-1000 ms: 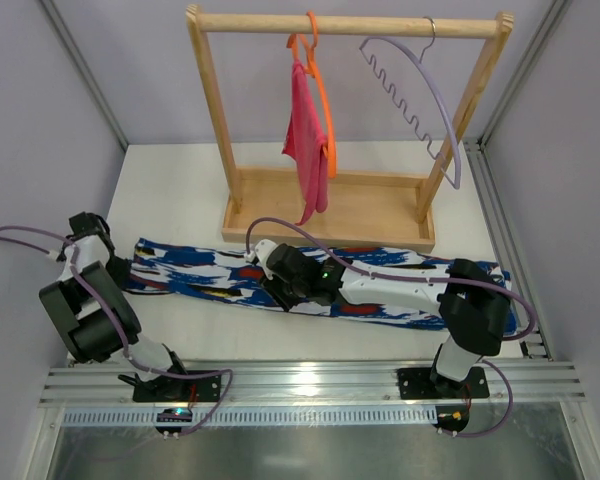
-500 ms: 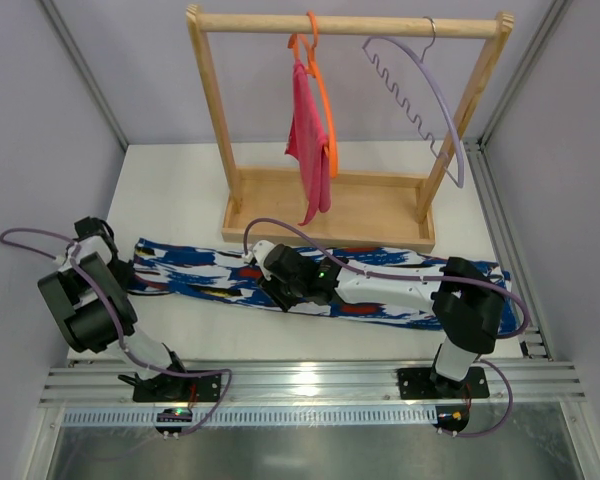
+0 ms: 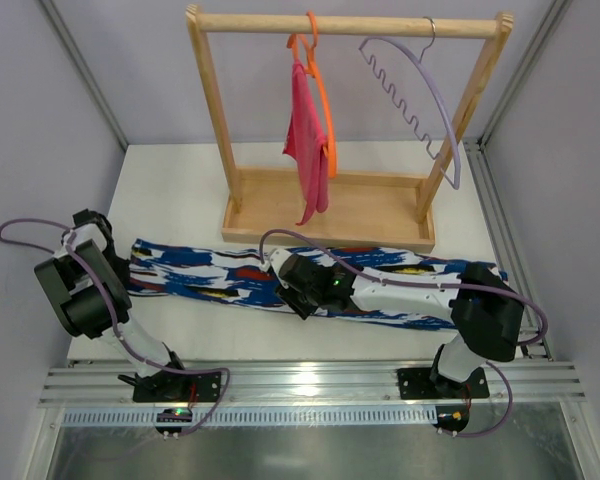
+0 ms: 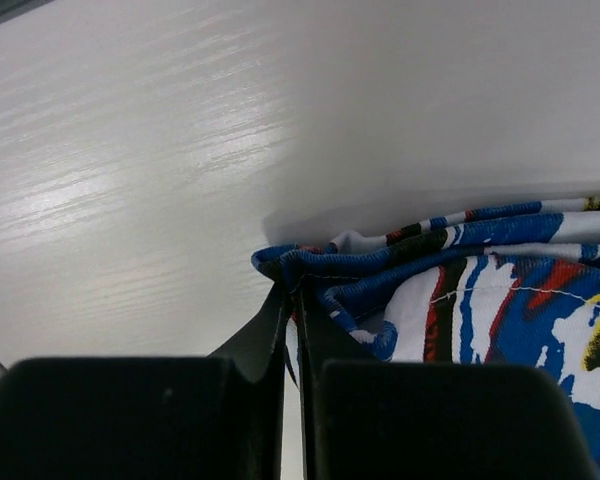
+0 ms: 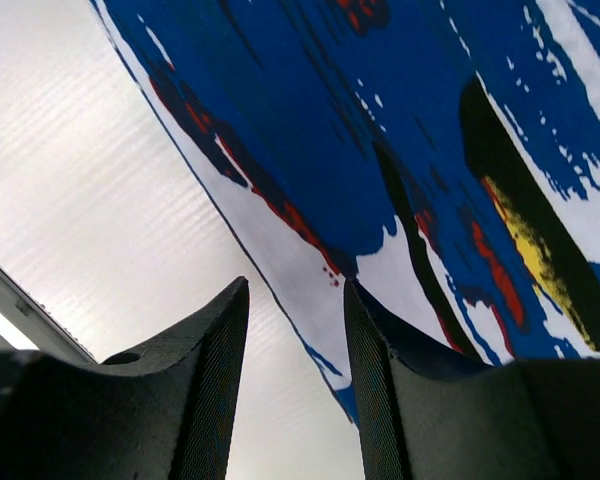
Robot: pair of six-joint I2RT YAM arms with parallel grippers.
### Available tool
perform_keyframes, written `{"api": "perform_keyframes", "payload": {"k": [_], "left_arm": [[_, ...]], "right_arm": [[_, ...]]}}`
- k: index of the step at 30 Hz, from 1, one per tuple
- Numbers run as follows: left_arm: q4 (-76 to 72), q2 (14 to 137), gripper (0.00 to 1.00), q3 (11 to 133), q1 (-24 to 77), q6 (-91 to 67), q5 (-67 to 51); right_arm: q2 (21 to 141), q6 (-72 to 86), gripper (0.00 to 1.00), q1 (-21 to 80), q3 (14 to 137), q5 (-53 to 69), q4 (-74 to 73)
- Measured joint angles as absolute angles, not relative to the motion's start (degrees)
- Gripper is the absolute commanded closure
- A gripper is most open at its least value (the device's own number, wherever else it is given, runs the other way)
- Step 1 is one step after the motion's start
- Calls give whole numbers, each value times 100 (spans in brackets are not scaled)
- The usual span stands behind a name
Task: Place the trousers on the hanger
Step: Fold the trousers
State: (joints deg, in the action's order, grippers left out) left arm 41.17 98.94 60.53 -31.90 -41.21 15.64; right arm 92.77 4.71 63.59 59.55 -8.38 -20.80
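Note:
The trousers, a blue, white, red and black print, lie flat in a long strip across the table. At their left end my left gripper is shut on the trousers, its tips pinching the bunched blue hem. My right gripper hovers low over the middle of the strip. It is open, its jaws straddling the near edge of the trousers with nothing gripped. The lilac hanger hangs empty by its silver hook from the right part of the wooden rail.
A wooden clothes rack stands behind the trousers, its tray base close to their far edge. An orange hanger with pink cloth hangs at the rail's middle. White table surrounds the cloth. An aluminium rail runs along the near edge.
My left gripper has shut on the left end of the trousers. My right arm has shifted a little to the right along the strip, its jaws still open.

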Motion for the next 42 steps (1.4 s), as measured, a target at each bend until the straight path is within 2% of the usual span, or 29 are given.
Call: {"api": "perform_keyframes", "payload": {"k": [6,14,26,28,30,31,33,42], "left_arm": [[4410,9970,99,6187,-3190,-3975,1780],[4578,10027,99,6289,-3190,-3822,1852],[4766,10033,100,6440,-3114,-3677,1933],[4792,10036,100,6466,-3079,-3671,1968],[4823,10036,99,6486,-3044,-3651,2014],[4838,10038,99,6499,-3033,-3638,2043],[4884,10047,100,6534,-2978,-3570,2141],[5122,10624,100,6788,-2565,-3503,3039]], "right_arm": [[9295,390,54,6361,5793,-851,-1949],[10125,97,54,6534,6121,-840,-1656],[10307,-128,54,6801,6239,-908,-1164],[10322,-145,60,6860,6239,-989,-1070],[10392,-183,74,6895,6248,-1111,-991],[10436,-193,88,6906,6257,-1203,-965],[10549,-246,96,6917,6281,-1406,-906],[10586,-436,96,6932,6532,-2115,-862]]}}
